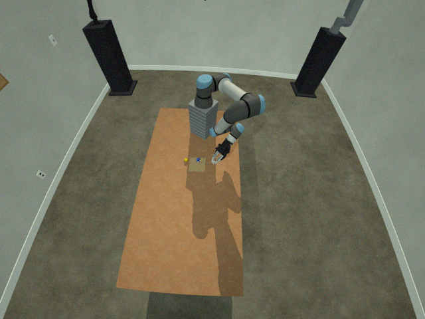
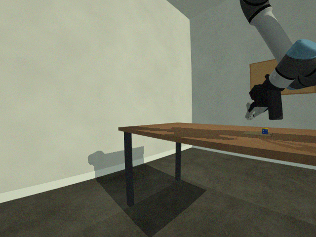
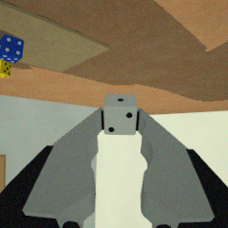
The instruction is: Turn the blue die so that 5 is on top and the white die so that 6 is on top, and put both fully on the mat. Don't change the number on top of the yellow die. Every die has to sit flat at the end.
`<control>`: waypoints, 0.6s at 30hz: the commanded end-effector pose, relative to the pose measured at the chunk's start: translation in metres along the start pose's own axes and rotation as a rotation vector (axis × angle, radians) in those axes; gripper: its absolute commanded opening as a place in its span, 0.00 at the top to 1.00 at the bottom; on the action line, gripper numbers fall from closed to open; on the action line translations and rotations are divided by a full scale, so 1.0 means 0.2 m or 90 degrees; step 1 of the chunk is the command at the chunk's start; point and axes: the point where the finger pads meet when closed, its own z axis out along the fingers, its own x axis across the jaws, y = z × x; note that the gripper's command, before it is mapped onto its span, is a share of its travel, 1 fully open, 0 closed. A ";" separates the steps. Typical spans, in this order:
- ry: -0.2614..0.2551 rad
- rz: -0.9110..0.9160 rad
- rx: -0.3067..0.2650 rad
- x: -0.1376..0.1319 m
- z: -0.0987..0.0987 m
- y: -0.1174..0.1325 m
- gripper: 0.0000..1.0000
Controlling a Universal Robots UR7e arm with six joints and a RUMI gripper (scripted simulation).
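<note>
My gripper [image 1: 214, 161] [image 2: 249, 118] is shut on the white die [image 3: 120, 115] and holds it above the table, right of the mat in the top view. The gripper is strongly tilted. In the wrist view, the white die shows two pips on its larger visible face and one on the narrow face. The blue die [image 1: 198, 159] [image 2: 264, 131] [image 3: 11, 47] rests on the mat [image 1: 197, 167] [image 2: 251, 133] [image 3: 57, 45]; a side face shows four pips. I cannot read its top clearly. The yellow die [image 1: 185, 159] [image 3: 5, 69] sits off the mat's left edge in the top view.
The wooden table [image 1: 165, 212] [image 2: 199, 130] carries the mat and the robot's grey block-shaped base [image 1: 202, 119], which stands behind the mat in the top view. In the exterior view the blue die largely hides the yellow one. The arm's shadow falls across the table.
</note>
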 end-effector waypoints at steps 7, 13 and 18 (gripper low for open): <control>0.000 0.001 -0.004 0.00 0.03 -0.04 0.94; 0.000 0.001 -0.004 0.00 0.09 -0.12 0.94; 0.000 0.001 -0.004 0.00 0.12 -0.17 0.94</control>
